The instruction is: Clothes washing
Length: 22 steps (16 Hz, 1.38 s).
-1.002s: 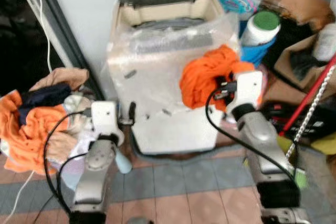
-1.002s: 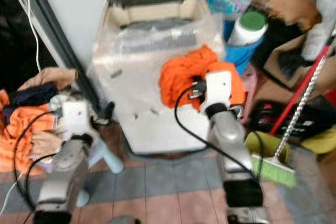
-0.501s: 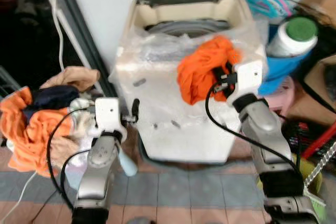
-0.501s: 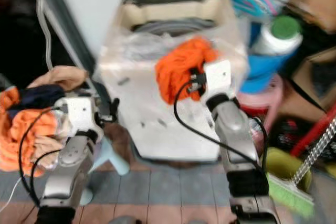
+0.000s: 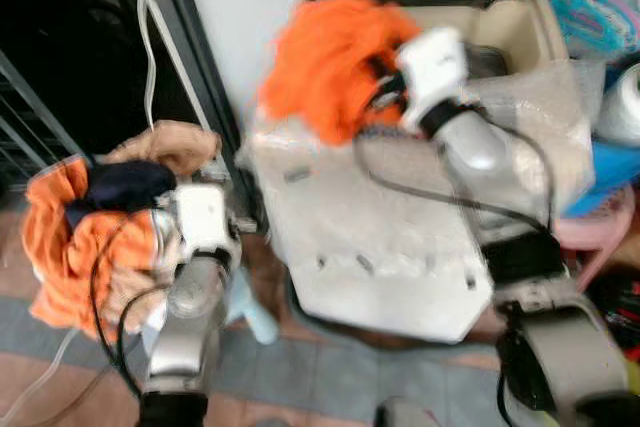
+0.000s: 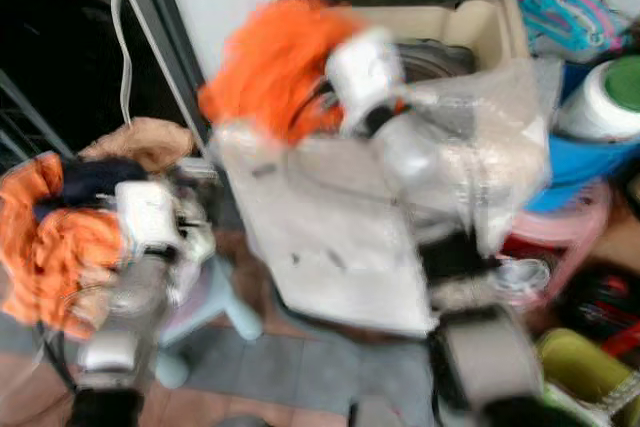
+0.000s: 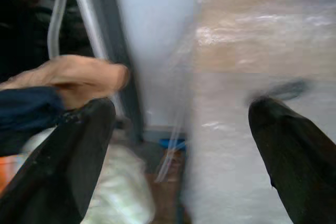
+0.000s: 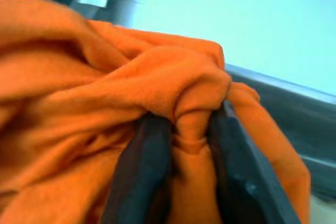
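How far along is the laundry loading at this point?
Nothing visibly loaded yet: the drum's inside can't be made out. In hand: the right gripper is shut on an orange garment, held up at the open washer's left front corner. Left: dropping it in, then the clothes pile beside the open left gripper.

No legible text, labels, brands or numbers anywhere. Washer (image 5: 400, 237) front and its plastic wrap carry only small dark marks, too blurred to read. White jug (image 6: 600, 97) shows no readable label. Motion blur across both head views.
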{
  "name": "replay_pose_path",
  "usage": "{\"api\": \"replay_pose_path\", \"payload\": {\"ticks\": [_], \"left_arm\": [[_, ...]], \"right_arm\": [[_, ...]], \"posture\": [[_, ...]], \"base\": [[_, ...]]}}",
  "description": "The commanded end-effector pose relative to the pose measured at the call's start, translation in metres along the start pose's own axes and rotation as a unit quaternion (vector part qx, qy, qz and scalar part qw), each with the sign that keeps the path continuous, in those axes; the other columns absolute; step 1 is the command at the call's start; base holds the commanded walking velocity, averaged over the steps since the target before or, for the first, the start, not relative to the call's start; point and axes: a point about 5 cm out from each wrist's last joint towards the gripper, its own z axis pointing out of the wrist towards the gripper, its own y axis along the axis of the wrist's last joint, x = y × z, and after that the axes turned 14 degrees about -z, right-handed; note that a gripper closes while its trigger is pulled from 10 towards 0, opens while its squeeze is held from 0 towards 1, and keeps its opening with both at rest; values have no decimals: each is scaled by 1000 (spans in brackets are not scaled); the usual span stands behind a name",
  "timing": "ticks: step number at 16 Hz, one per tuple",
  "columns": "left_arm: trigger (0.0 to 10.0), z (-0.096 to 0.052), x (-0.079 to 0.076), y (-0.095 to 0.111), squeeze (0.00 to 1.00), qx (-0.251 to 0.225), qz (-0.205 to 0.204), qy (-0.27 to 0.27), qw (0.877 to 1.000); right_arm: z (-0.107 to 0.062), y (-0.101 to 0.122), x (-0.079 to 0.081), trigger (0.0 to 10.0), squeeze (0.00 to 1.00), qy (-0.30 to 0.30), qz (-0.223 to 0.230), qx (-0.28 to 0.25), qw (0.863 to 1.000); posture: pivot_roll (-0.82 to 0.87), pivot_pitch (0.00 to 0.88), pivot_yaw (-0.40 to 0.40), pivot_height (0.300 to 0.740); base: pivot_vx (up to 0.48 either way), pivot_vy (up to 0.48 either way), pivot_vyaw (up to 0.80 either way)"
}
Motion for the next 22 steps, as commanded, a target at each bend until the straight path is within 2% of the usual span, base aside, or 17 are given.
{"api": "replay_pose_path", "payload": {"ticks": [1,2,4,5,6,7,8,10,11,14,22], "left_arm": [[10000,0,11,3,0,-2,12,16,1000],[10000,0,11,3,0,-2,14,17,1000],[10000,1,10,3,0,-3,14,18,1000],[10000,0,10,3,0,-4,14,21,1000],[10000,0,10,2,0,-4,13,21,1000],[10000,0,9,2,0,-3,13,22,1000],[10000,1,9,2,0,-1,12,21,1000],[10000,1,9,2,0,-1,13,20,1000],[10000,1,8,2,0,0,14,17,1000],[10000,2,4,4,0,-8,9,-4,1000],[10000,0,4,5,0,-13,5,0,1000]], "right_arm": [[9,6,-18,10000,0,-60,9,7,998],[16,4,-39,10000,0,-114,27,35,992],[18,0,-43,10000,0,-109,32,41,993],[15,-15,-30,10000,467,-72,50,69,994],[13,-20,-25,10000,965,-62,56,80,993],[4,-36,-8,10000,1000,-24,67,112,991],[-9,-55,17,10000,1000,39,72,155,984],[-15,-60,23,10000,1000,51,69,165,983],[-26,-70,32,10000,1000,60,70,186,978],[-27,-73,29,10000,1000,49,72,190,978],[-14,-64,31,10000,1000,42,51,188,980]], "posture": [[-25,0,87,740],[-19,0,83,740],[-14,0,77,740],[-16,0,74,740],[-16,0,74,740],[-17,0,73,740],[-18,0,75,740],[-19,0,79,740],[-24,0,84,740],[-26,0,86,740],[-17,0,75,740]], "base": [[0,0,0],[0,0,0],[0,0,0],[0,0,0],[0,0,0],[0,0,0],[0,0,0],[0,0,0],[0,0,0],[0,0,0],[337,0,0]]}}
